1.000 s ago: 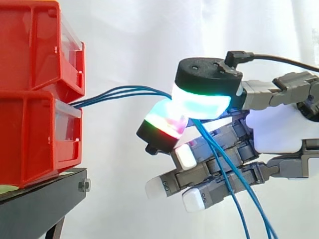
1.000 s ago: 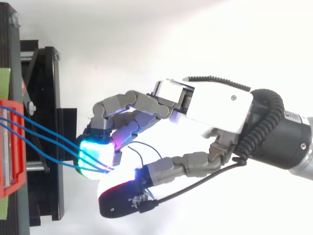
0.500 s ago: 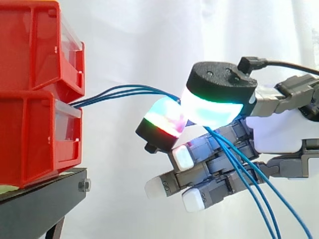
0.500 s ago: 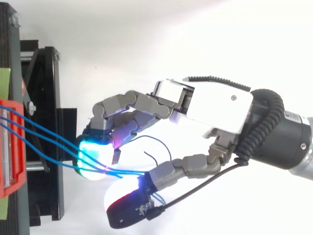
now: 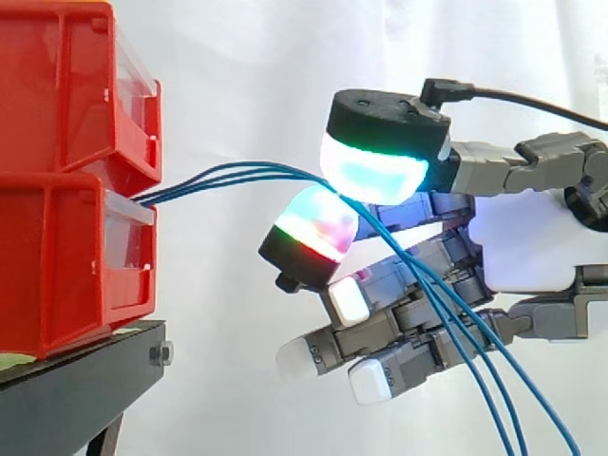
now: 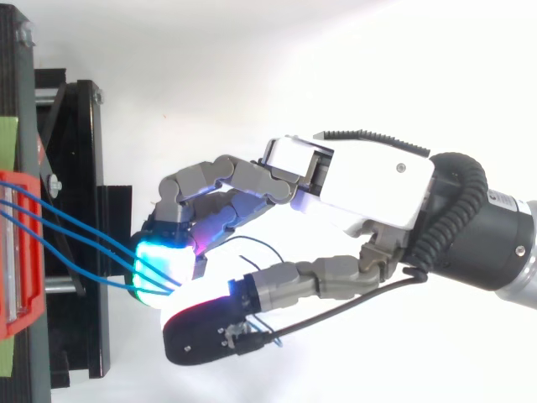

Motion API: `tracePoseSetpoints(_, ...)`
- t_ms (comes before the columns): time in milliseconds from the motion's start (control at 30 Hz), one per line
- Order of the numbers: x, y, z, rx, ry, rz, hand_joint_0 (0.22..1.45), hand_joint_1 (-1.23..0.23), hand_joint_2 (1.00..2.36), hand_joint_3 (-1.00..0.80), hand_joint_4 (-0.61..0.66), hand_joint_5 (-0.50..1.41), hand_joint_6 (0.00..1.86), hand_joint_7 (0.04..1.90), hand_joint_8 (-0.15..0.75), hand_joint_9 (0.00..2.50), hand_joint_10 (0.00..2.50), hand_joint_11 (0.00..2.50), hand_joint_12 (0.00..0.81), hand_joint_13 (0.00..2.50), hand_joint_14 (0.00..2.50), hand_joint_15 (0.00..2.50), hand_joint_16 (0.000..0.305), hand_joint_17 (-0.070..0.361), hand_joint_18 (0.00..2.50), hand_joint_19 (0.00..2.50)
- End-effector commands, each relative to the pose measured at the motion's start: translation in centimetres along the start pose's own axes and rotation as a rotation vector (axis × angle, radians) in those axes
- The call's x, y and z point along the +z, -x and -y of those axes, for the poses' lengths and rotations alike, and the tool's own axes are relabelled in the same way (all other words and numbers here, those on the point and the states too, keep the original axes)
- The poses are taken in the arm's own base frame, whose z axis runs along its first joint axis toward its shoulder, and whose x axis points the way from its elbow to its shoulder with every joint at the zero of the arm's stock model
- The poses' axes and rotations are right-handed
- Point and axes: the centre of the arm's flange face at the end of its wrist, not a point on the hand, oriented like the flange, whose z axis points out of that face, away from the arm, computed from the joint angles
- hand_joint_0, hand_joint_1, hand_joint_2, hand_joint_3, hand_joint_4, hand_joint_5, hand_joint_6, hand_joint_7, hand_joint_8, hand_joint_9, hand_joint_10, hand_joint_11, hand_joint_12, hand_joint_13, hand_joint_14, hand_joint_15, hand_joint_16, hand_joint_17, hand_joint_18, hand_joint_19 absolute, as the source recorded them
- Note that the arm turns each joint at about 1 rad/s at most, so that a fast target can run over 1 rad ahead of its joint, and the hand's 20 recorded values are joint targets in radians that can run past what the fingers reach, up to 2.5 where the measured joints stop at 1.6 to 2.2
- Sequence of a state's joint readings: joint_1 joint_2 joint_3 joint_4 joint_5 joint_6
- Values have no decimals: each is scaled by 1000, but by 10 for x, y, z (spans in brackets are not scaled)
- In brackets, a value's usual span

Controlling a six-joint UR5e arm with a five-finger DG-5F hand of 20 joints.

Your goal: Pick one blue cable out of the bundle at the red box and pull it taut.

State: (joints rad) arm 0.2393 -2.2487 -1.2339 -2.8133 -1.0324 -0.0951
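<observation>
Three thin blue cables (image 5: 228,174) leave the gap between the two stacked red bins (image 5: 57,256) and run right to my hand (image 5: 527,247). They pass between the cyan-green thumb pad (image 5: 375,171) and a finger pad glowing red and cyan (image 5: 313,233), which meet over them. Past the pinch the cables drop loosely to the lower right (image 5: 494,380). From above, the cables (image 6: 75,231) cross from the red box (image 6: 13,252) to the glowing finger pad (image 6: 164,269), with the thumb (image 6: 201,353) closed in beside it. The other fingers (image 5: 380,337) are half curled below.
The bins stand on a black stand (image 5: 76,380) at the left, seen from above as a black frame (image 6: 80,168). A white curtain is behind. The arm comes in from the right (image 6: 487,227).
Half a second ago the thumb had swung right, off the finger pad. It has now come back left onto the pad, over the cables. The hanging cable ends shifted slightly.
</observation>
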Motion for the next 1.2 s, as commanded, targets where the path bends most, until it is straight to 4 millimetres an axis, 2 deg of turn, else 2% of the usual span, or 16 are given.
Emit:
tracePoseSetpoints(0, 0, 0, 0, 0, 0, 0, 631, -785, 1018, -268, 238, -144, 864, 1258, 392, 827, 17, 751, 424, 573, 9, 283, 59, 132, 752, 423)
tracePoseSetpoints(200, 0, -1, 0, 1, 2, -1, 679, -887, 1023, -182, 150, -153, 887, 1304, 391, 829, 14, 774, 422, 584, 9, 280, 58, 131, 768, 404)
tracePoseSetpoints(433, 0, -1, -1, 3, 2, -1, 768, -964, 1016, -321, 122, -172, 902, 1291, 366, 771, 17, 779, 418, 556, 9, 271, 58, 131, 739, 359)
tracePoseSetpoints(600, 0, -1, -1, 4, 2, -1, 802, -971, 1006, -439, 179, -187, 905, 1223, 356, 726, 17, 769, 417, 526, 8, 261, 58, 131, 714, 355)
tracePoseSetpoints(700, 0, -1, -1, 4, 2, -1, 753, -981, 1000, -500, 212, -200, 895, 1174, 356, 708, 17, 766, 418, 520, 10, 252, 58, 131, 726, 338)
tracePoseSetpoints(833, 0, -1, 0, 5, 1, -2, 577, -974, 1000, -500, 229, -205, 886, 1096, 366, 708, 17, 774, 428, 518, 9, 274, 60, 135, 714, 384)
tracePoseSetpoints(1067, 0, -1, -1, 5, 1, -2, 502, -915, 1000, -500, 241, -187, 853, 1086, 393, 735, 17, 774, 452, 528, 8, 284, 64, 144, 728, 398)
tracePoseSetpoints(1133, 0, -1, -1, 6, 1, -2, 507, -870, 1000, -500, 246, -173, 847, 1105, 397, 760, 16, 759, 449, 530, 9, 284, 63, 143, 735, 409)
tracePoseSetpoints(1167, 0, -1, -1, 5, 1, -2, 548, -844, 1000, -500, 244, -169, 845, 1129, 389, 767, 17, 753, 440, 534, 9, 277, 61, 138, 726, 412)
